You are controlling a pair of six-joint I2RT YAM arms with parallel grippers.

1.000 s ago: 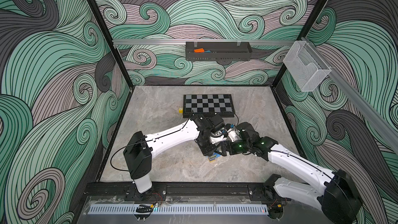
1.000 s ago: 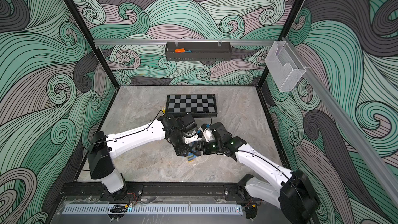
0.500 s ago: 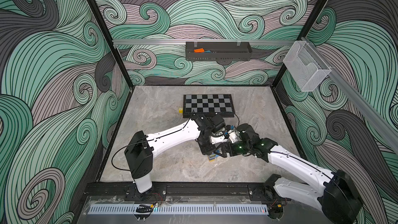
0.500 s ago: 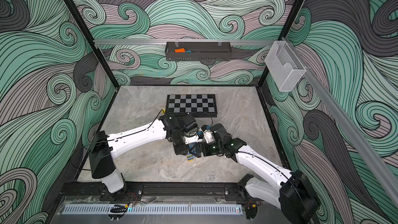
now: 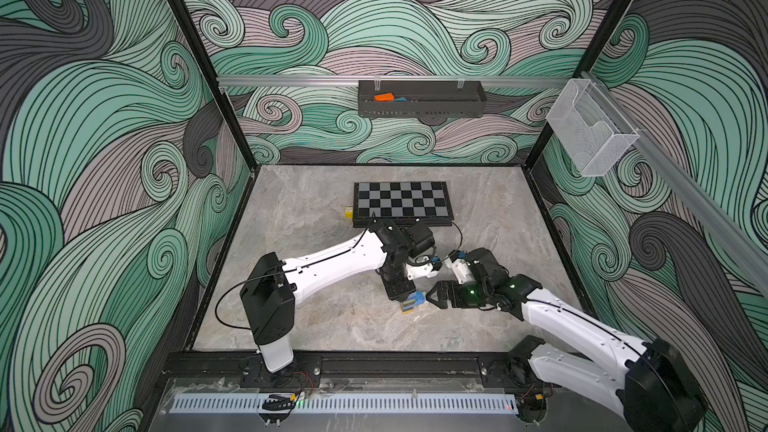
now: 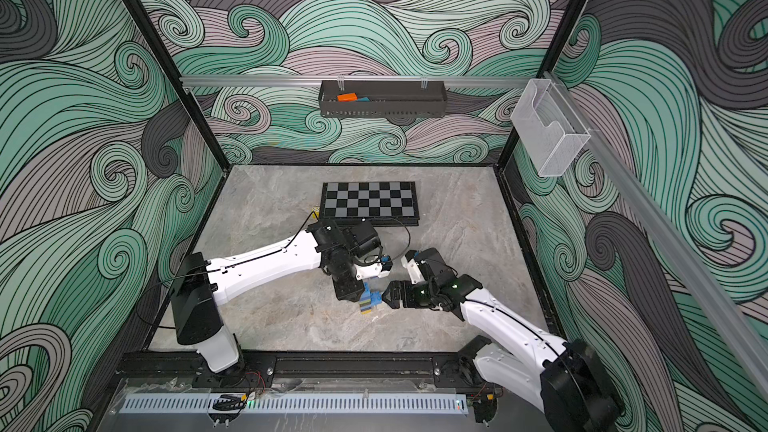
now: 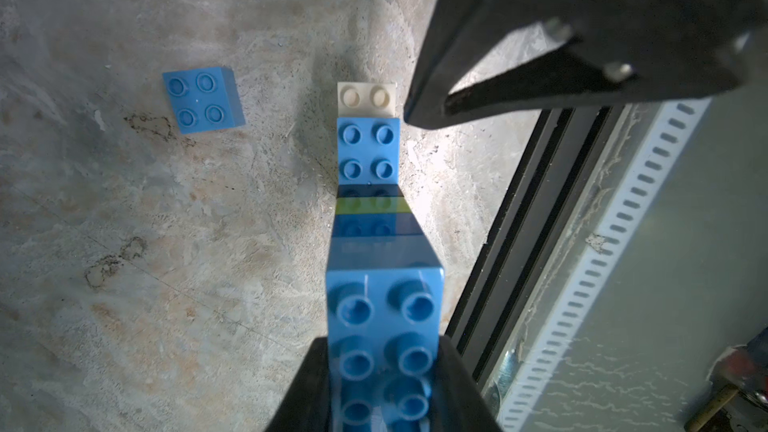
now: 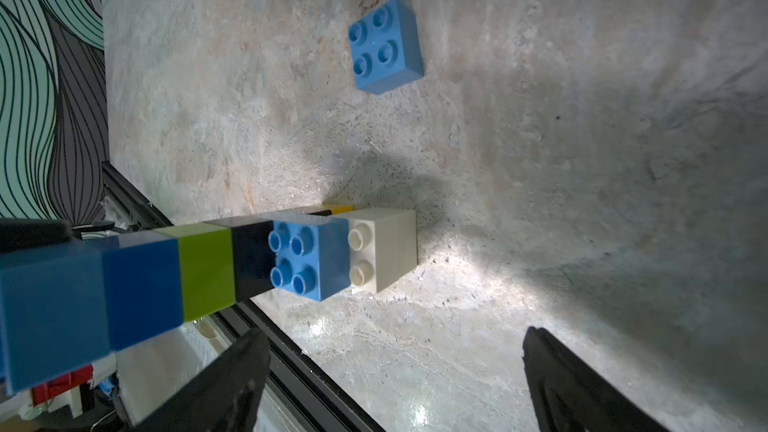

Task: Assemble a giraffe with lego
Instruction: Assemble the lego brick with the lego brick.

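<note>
Right gripper [image 8: 392, 371]: jaws wide apart, just beside the giraffe [image 5: 409, 304].
Giraffe: upright on the counter [image 5: 316, 326], long axis vertical.
Left gripper [image 7: 384, 388]: clamped on its blue head.
Blue square brick [image 8: 384, 45]: loose, beyond the giraffe from the right gripper.

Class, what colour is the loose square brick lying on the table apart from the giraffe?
Blue; the loose square brick shows best in the right wrist view.

Bare tabletop [image 5: 332, 326] toward the front — giraffe [image 8: 307, 257] and right end effector [image 8: 395, 333] close together, blue brick [image 8: 386, 45] apart.
</note>
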